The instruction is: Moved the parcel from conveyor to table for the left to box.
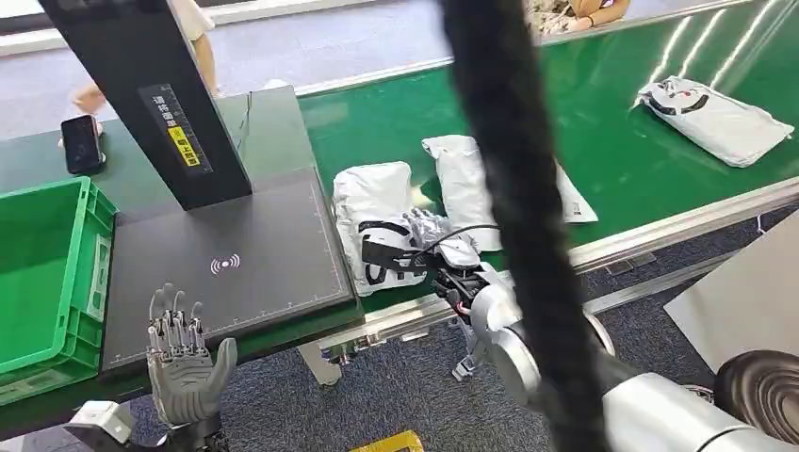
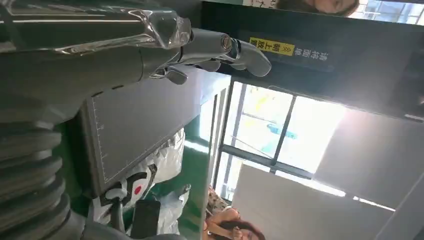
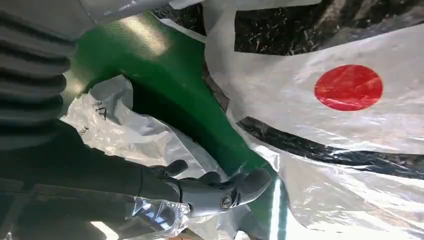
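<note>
Now at the pick-up step, by my read. My right robot hand (image 1: 429, 252) is down on the nearest parcel (image 1: 375, 212) at the near edge of the conveyor (image 1: 603, 141). The right wrist view shows fingers (image 3: 220, 192) pressed among crinkled white plastic; whether they have truly closed on the parcel I cannot tell. A second white parcel (image 1: 464, 184) lies just beyond the right robot hand, a third (image 1: 714, 118) well off to its far right. My left robot hand (image 1: 184, 353) waits upright, fingers spread, holding nothing, over the near edge of the dark bench mat (image 1: 245, 254), green crate (image 1: 42, 273) on its outer side. Next move, I judge: firm grip, lift, carry across toward the left robot hand.
</note>
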